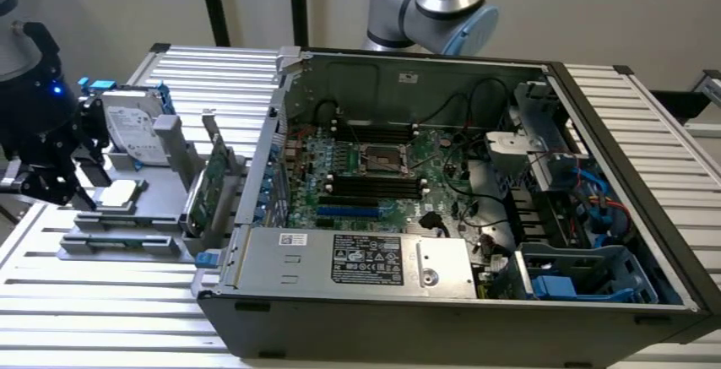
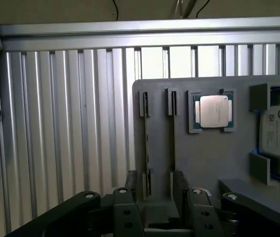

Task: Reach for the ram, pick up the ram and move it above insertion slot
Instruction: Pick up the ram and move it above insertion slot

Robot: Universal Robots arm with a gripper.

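Observation:
The ram (image 2: 146, 148) stands on edge as a thin dark strip in a narrow slot of the grey holder (image 2: 204, 158). A second similar strip (image 2: 173, 138) stands in the slot beside it. My gripper (image 2: 155, 195) hangs open just above the holder, one finger (image 2: 131, 190) on the outer side of each strip, touching neither. In the exterior view my gripper (image 1: 47, 185) is at the far left over the holder (image 1: 124, 217), well away from the open computer case. The black insertion slots (image 1: 372, 186) lie on the green motherboard inside the case.
On the holder sit a silver processor (image 2: 213, 111), a hard drive (image 1: 130, 128) with blue rails and a green card (image 1: 214, 175) with a metal bracket. The case wall (image 1: 265, 166) rises between holder and motherboard. Cables and a drive cage (image 1: 586, 272) crowd the case's far side.

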